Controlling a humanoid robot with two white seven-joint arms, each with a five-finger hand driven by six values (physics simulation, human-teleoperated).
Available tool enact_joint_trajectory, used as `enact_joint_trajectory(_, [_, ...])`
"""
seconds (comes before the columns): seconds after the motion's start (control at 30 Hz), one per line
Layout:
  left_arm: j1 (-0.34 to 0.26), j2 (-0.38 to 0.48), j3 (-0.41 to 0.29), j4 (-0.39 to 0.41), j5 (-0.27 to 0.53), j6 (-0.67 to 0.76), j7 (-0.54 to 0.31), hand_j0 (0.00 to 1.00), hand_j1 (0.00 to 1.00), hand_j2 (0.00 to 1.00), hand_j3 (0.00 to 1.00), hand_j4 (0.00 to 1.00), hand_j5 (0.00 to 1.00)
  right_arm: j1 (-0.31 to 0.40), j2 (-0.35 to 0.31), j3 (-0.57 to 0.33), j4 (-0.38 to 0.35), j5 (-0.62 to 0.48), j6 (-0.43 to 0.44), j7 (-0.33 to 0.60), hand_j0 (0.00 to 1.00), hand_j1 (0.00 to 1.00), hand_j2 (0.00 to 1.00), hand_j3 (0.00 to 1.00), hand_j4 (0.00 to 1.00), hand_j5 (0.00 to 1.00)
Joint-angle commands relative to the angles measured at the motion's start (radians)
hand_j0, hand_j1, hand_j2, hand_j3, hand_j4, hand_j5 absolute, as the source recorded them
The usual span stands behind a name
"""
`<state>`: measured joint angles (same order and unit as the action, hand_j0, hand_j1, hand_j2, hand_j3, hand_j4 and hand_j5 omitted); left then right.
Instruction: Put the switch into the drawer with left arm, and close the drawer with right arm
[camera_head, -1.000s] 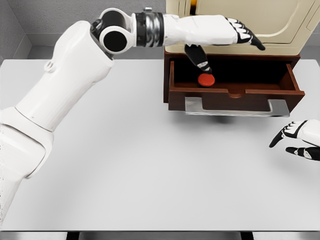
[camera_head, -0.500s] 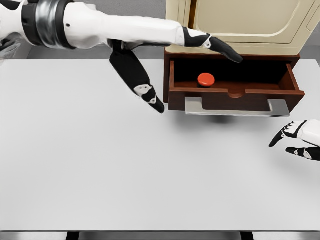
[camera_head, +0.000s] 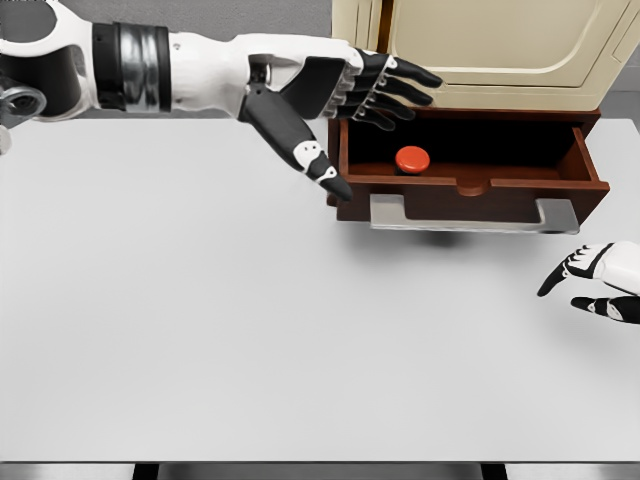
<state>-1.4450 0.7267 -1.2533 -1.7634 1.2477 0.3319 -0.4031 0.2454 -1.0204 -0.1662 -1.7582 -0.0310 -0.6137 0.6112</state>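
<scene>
Fingers (camera_head: 385, 90) of the left hand (camera_head: 330, 90) are spread loosely and hold nothing, the thumb pointing down toward the drawer's left front corner while the others reach over the left end of the open drawer (camera_head: 470, 185). The red switch (camera_head: 412, 158) lies inside the drawer, on its floor near the left side and just behind the front panel, so the placing part looks done and the closing is what remains. The right hand (camera_head: 600, 280) shows at the lower right edge, its fingers slightly apart and empty, well apart from the metal handle (camera_head: 470, 213). To close the drawer cleanly, the left arm should clear the cabinet front first, since its thumb hangs close to the drawer's corner. The right hand should then meet the front panel near the handle's middle and push straight back, so the drawer does not skew. No brand, label or writing can be made out on the cream cabinet (camera_head: 480, 50) or elsewhere, though the render is coarse.
</scene>
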Motion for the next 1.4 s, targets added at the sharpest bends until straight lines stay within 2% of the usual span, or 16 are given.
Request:
enact_joint_trajectory(0.0, [0.003,-0.010,0.000,-0.001,0.024,0.032,0.063,1.00,1.00,1.00,1.00,1.00,1.00,0.000,-0.001,0.001,-0.001,-0.007,0.003,0.000,0.59,0.59,0.59,0.59,0.59,0.59])
enact_joint_trajectory(0.2, [0.043,-0.030,-0.006,-0.001,0.021,0.055,0.064,1.00,1.00,1.00,1.00,1.00,1.00,0.000,-0.001,0.001,-0.001,-0.007,0.003,0.000,0.59,0.59,0.59,0.59,0.59,0.59])
enact_joint_trajectory(0.3, [0.055,-0.033,-0.008,0.001,0.015,0.061,0.112,1.00,1.00,1.00,1.00,1.00,1.00,0.000,-0.001,-0.001,-0.001,-0.007,0.003,0.000,0.59,0.59,0.59,0.59,0.59,0.59])
enact_joint_trajectory(0.4, [0.064,-0.043,-0.008,0.007,0.012,0.061,0.119,1.00,1.00,1.00,1.00,1.00,1.00,0.003,-0.001,-0.001,-0.001,-0.006,0.003,0.000,0.59,0.59,0.59,0.59,0.59,0.59])
enact_joint_trajectory(0.53, [0.078,-0.075,-0.008,0.045,0.010,0.061,0.119,1.00,1.00,1.00,1.00,1.00,1.00,0.005,-0.001,-0.001,0.000,-0.006,0.003,0.000,0.59,0.59,0.59,0.59,0.59,0.59])
enact_joint_trajectory(0.63, [0.110,-0.102,-0.009,0.073,-0.028,0.061,0.121,1.00,1.00,1.00,1.00,1.00,1.00,0.005,0.000,-0.001,-0.001,-0.007,0.003,0.000,0.59,0.59,0.59,0.59,0.59,0.59])
enact_joint_trajectory(0.7, [0.114,-0.115,-0.032,0.098,-0.037,0.061,0.121,1.00,1.00,1.00,1.00,1.00,1.00,0.005,0.000,-0.001,0.000,-0.007,0.003,0.000,0.59,0.59,0.59,0.59,0.59,0.59])
enact_joint_trajectory(0.77, [0.114,-0.130,-0.044,0.101,-0.045,0.061,0.156,1.00,1.00,1.00,1.00,1.00,1.00,0.006,-0.001,-0.001,-0.001,-0.006,0.003,0.000,0.59,0.59,0.59,0.59,0.59,0.59])
enact_joint_trajectory(1.2, [0.130,-0.151,-0.057,0.159,-0.073,0.059,0.156,1.00,1.00,1.00,1.00,1.00,1.00,0.005,0.000,-0.001,-0.001,-0.006,0.003,0.000,0.59,0.59,0.59,0.59,0.59,0.59])
enact_joint_trajectory(1.37, [0.130,-0.196,-0.064,0.210,-0.085,0.059,0.155,1.00,1.00,1.00,1.00,1.00,1.00,0.005,0.000,-0.001,-0.001,-0.007,0.003,0.000,0.60,0.60,0.60,0.60,0.60,0.60])
